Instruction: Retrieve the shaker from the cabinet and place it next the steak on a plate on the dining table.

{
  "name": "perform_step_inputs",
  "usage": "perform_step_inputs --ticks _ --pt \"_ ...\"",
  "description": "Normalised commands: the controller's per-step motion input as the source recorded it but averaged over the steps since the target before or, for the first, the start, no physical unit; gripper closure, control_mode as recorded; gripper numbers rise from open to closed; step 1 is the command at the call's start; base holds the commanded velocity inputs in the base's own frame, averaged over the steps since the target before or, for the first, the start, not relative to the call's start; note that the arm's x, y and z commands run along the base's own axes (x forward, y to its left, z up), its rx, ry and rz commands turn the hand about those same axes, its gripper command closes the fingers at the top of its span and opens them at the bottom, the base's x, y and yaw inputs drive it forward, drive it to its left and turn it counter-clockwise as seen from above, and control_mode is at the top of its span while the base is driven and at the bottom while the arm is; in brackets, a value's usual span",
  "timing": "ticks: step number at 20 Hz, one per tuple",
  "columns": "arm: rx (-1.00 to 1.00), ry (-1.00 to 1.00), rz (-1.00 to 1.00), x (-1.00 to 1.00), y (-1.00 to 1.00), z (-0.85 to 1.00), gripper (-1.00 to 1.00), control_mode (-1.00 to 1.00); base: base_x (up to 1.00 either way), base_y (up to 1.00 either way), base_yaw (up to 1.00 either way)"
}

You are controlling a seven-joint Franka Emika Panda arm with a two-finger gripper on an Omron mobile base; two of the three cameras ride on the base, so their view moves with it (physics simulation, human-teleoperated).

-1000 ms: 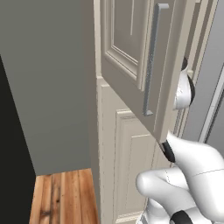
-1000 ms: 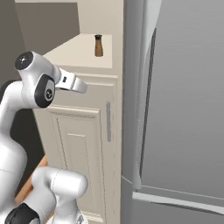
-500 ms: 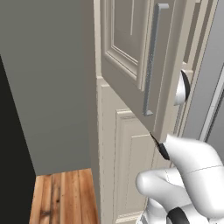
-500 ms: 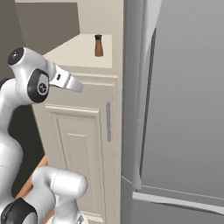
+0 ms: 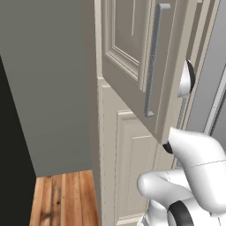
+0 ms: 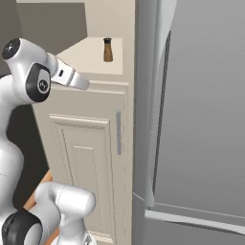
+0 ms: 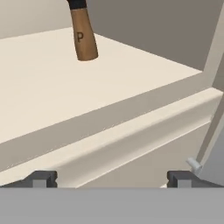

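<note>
The shaker stands upright on the lower cabinet's top, well ahead of the fingers and a bit off to their left. Fingers are spread wide open, holding nothing, hovering just outside the top's front edge.

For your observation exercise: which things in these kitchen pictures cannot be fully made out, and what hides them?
- Shaker: hand view, its dark cap cut off by the top edge.
- Gripper: hand view, just the fingertips rise above the bottom band.
- Cabinet door: left base view, top cut off by the frame edge.
</note>
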Motion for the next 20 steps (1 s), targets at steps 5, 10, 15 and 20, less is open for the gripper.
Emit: perform_step_inputs --ticks 5,10,15,20 --pt "0.0 -0.07 0.01 0.0 -0.04 0.19 -1.0 -1.0 0.0 0.0 0.0" --pt "0.0 -0.1 0.01 0.0 -0.17 0.04 -1.0 -1.0 0.0 0.0 0.0" --pt "0.0 -0.09 0.0 0.01 -0.3 0.0 -1.0 -1.0 0.0 0.0 0.0" --pt "0.0 -0.06 0.0 0.09 -0.13 0.01 -1.0 -1.0 0.0 0.0 0.0"
